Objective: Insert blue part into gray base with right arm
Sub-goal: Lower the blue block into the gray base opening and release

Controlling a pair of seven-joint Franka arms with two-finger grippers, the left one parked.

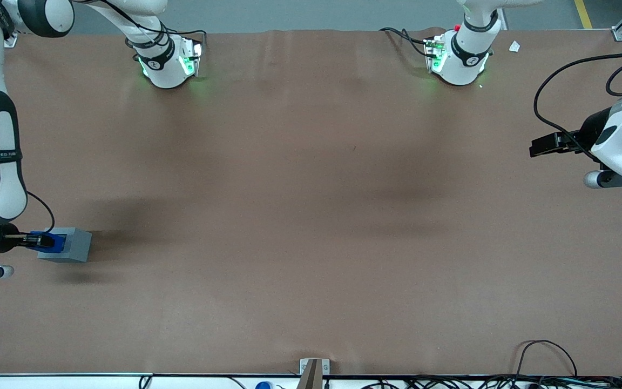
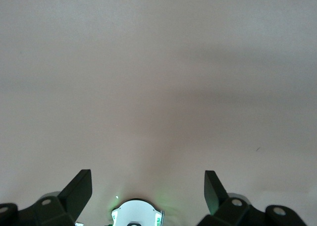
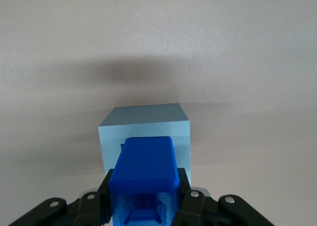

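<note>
Pinching the blue part point(image 3: 144, 167) between its 2 fingers, the tool point(image 3: 143, 198) holds it directly over the gray base point(image 3: 144, 122) on the desk point(image 1: 311, 216); seating it appears unfinished.

1. One blue part point(image 1: 52, 241) is in view, clamped between the fingers of the gripper point(image 1: 34, 240); the right wrist view shows the same single piece point(image 3: 144, 169).
2. One gray base point(image 1: 71, 245) stands on the table, toward the working arm's end; it is the only block of its kind point(image 3: 143, 122).
3. One brown table point(image 1: 311, 216) carries everything; two white arm bases point(image 1: 168, 62) sit on it, farthest from the front camera.
</note>
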